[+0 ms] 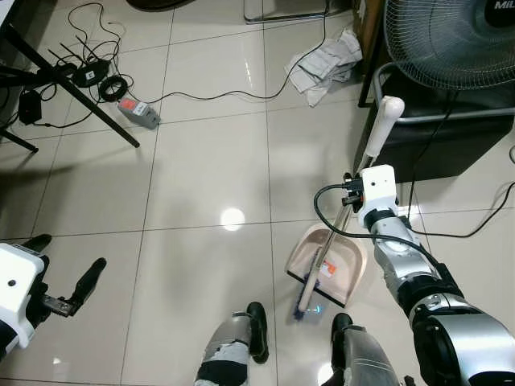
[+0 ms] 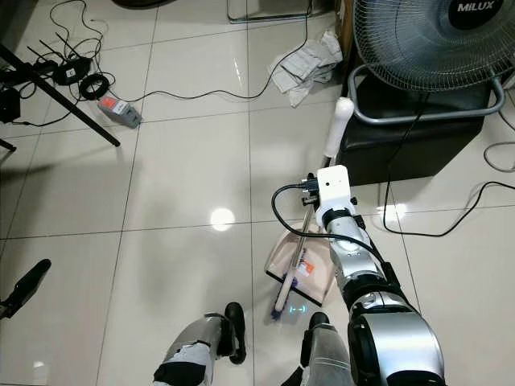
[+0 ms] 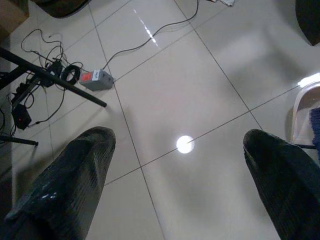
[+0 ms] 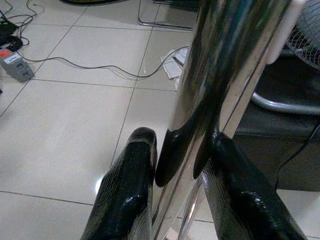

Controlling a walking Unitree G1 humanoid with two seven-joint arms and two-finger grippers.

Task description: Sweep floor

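Right gripper (image 4: pixel 177 185) jaws clamp the broom handle (image 4: pixel 220 75); left gripper (image 3: pixel 180 190) gapes wide.

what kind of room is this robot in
Probably a lived-in room of a home. It has a glossy cream tiled floor, a standing electric fan with a grey wire grille, loose black cables running to a grey power adapter, and crumpled white papers.

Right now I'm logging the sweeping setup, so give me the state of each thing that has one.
Right tool: shut on the broom handle.
Left tool: open, holding nothing, above bare tile.
Broom handle: tilted, metal shaft gripped, white end up.
Dustpan: lying on the floor, broom head across it.
Crumpled paper: lying on the floor by the fan.
Fan: blade motion cannot be told.
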